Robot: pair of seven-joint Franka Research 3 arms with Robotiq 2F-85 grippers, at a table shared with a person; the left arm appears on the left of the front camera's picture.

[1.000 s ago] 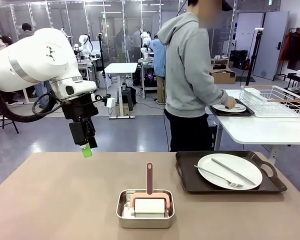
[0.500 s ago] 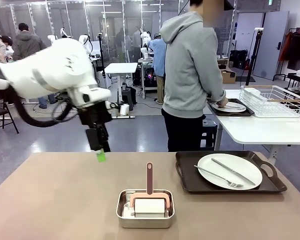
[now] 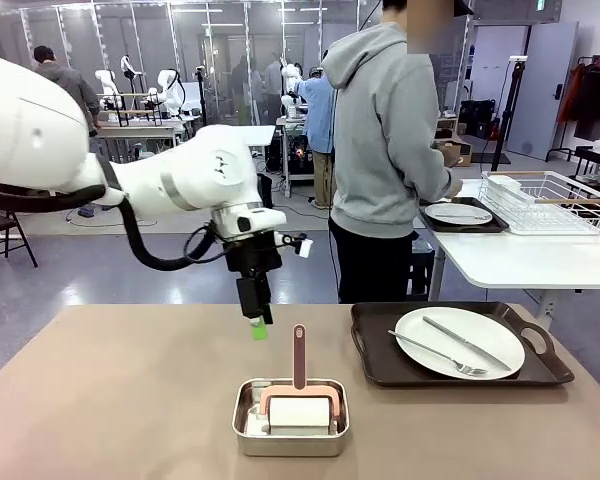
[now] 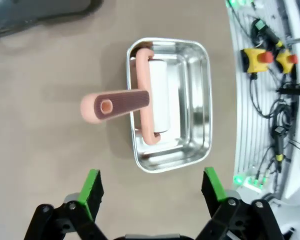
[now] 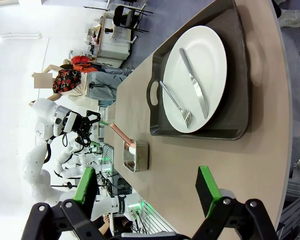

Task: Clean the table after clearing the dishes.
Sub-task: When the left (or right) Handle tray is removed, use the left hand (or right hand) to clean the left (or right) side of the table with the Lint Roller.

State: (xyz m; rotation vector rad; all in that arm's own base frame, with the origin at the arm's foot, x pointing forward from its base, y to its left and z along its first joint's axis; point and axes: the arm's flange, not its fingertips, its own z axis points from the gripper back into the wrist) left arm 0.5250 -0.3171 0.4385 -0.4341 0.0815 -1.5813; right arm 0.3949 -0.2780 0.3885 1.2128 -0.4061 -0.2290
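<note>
The beige table [image 3: 110, 400] carries a dark tray [image 3: 380, 360] with a white plate [image 3: 460, 342], a fork and a knife, at the right. A person stands at a white side table by a second tray and plate [image 3: 458, 214]. My left gripper [image 3: 258, 328] hangs open just behind and left of the steel pan [image 3: 290, 432]. From the left wrist, the left gripper [image 4: 152, 187] looks down on the pan [image 4: 197, 100] and a pink roller's handle [image 4: 117, 104]. My right gripper [image 5: 146, 187] stands open above the table, off from the plate [image 5: 210, 65] and tray [image 5: 235, 90].
A white roller with an upright pink handle [image 3: 299, 355] sits in the steel pan. A wire rack [image 3: 550, 200] stands on the white side table [image 3: 520, 262]. The person's body [image 3: 385, 150] is beyond the far edge. The table's left half is bare.
My left arm has swung right and come lower, from beyond the table's far left to just behind the pan. The person's hand has come off the far plate.
</note>
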